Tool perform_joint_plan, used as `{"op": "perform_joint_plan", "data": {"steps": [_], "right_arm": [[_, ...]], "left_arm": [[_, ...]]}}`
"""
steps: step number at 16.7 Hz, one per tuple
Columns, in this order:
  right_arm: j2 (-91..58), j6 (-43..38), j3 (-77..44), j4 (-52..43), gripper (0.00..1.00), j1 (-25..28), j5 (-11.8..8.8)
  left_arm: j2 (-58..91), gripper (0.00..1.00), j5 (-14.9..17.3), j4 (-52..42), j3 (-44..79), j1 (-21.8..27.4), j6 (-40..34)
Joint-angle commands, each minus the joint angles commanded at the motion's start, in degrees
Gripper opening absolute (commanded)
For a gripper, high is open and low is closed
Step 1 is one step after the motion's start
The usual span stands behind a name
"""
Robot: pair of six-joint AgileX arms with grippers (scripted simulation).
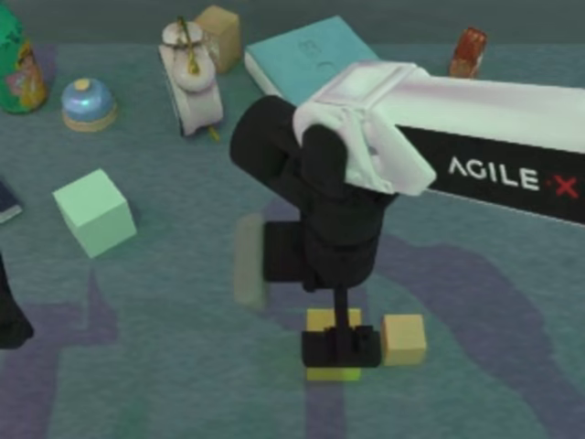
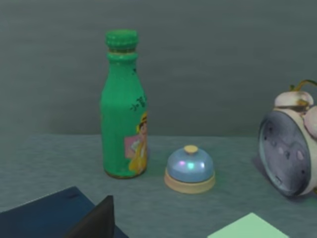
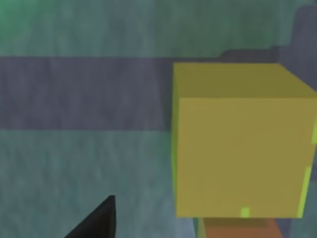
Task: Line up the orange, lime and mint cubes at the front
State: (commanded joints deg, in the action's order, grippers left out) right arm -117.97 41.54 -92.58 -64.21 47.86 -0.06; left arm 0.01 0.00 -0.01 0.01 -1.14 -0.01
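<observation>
The lime cube [image 1: 320, 321] rests on the table near the front, filling much of the right wrist view [image 3: 237, 144]. The smaller orange cube [image 1: 403, 339] sits just to its right, almost touching, and peeks out beside it [image 3: 242, 229]. My right gripper [image 1: 340, 347] hangs directly over the lime cube, open; its one visible fingertip [image 3: 101, 218] stands apart from the cube's side. The mint cube [image 1: 94, 211] lies at the left, all of it showing [image 2: 252, 228]. My left arm [image 1: 9, 315] is parked at the left edge, one fingertip [image 2: 101, 218] in view.
Along the back stand a green bottle [image 1: 16, 64], a bell [image 1: 89, 102], an alarm clock [image 1: 190, 78], a tan block [image 1: 219, 35], a teal book [image 1: 306, 57] and a small red-orange object [image 1: 468, 52]. A dark book [image 2: 44, 215] lies at the left edge.
</observation>
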Motion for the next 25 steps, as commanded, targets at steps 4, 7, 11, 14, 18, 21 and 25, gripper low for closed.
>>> {"op": "perform_joint_plan", "data": {"steps": [4,7,11,14,18,21,25], "right_arm": [[5.63,-1.69,3.96,4.13,1.00,-2.64,-0.63],[15.46,-4.81,10.78,10.38,1.00,-7.06,-1.45],[35.76,-11.42,25.38,21.40,1.00,-15.60,-2.58],[53.78,-17.60,39.51,30.35,1.00,-22.97,-3.09],[77.09,-25.84,58.89,41.70,1.00,-32.27,-3.02],[91.99,-31.32,71.64,49.40,1.00,-38.07,-2.41],[107.23,-37.29,84.51,58.13,1.00,-43.80,-1.17]], "left_arm": [[5.87,1.00,0.16,-3.92,5.78,0.53,2.76],[16.63,1.00,0.19,-10.33,15.83,1.16,7.25],[38.97,1.00,0.09,-21.89,33.71,2.18,15.27],[58.69,1.00,-0.01,-31.78,48.29,3.09,22.04],[82.87,1.00,-0.10,-44.84,66.94,4.42,30.91],[98.22,1.00,-0.10,-53.48,79.70,5.36,36.81],[114.99,1.00,0.00,-62.26,93.74,6.33,43.00]]}}
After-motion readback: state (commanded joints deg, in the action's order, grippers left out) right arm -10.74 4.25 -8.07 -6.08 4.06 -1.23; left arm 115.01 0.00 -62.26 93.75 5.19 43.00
